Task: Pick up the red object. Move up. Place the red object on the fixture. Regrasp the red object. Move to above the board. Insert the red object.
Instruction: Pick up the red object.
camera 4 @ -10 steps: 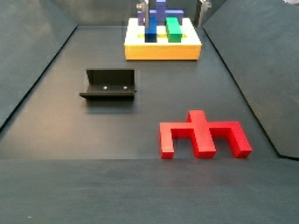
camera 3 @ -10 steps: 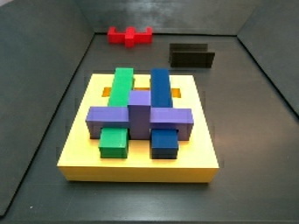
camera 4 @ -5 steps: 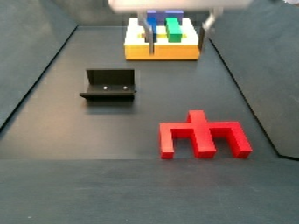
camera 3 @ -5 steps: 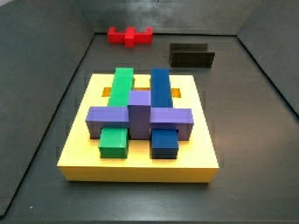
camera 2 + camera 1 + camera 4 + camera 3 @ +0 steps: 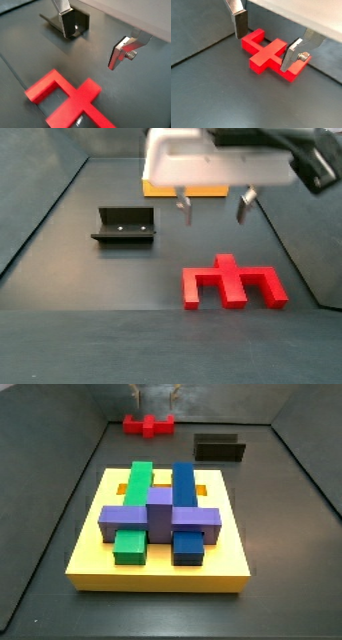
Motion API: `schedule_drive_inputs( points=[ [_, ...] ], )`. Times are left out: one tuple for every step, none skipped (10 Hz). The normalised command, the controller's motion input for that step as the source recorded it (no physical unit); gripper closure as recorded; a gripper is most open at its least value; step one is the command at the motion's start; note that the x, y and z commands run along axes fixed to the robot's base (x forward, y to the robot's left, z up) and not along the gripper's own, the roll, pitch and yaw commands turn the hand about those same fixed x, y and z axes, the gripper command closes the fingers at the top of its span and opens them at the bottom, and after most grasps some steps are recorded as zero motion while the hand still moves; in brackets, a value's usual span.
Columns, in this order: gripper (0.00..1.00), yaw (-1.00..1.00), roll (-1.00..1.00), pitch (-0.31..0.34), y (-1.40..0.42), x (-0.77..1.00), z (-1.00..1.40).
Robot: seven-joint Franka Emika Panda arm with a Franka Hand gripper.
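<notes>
- Dark grey floor [image 5: 287,534], walled on the sides.
- Board [image 5: 94,554]: yellow, carrying green, blue and purple blocks.
- Gripper [image 5: 214,210]: above the red object, jaws spread, nothing between the fingers [image 5: 292,55].
- Red object [image 5: 233,284]: flat on the floor, not touched.
- Fixture [image 5: 126,225]: beside it, apart.

I read this as a robot test cell in a lab, not a home or shop. My claw [image 5: 214,210] hangs open above a bare dark grey floor boxed in by low dark walls. On it sit only rig pieces: the fixture [image 5: 126,225] at centre left, a yellow board [image 5: 160,570] of coloured blocks, and the red object [image 5: 233,283].
</notes>
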Motion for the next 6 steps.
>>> schedule_drive_inputs(
  points=[
    [0.00,-0.08,-0.06,-0.219,0.15,-0.34,-0.67],
    [0.00,-0.01,-0.08,-0.209,0.18,-0.23,-0.56],
    [0.00,0.00,-0.07,-0.164,0.15,-0.02,-0.44],
    [0.00,0.00,-0.04,-0.091,0.03,0.00,-0.21],
    [0.00,0.00,0.00,0.000,0.00,0.00,-0.02],
    [0.00,0.00,0.00,0.000,0.00,0.00,-0.05]
  ],
)
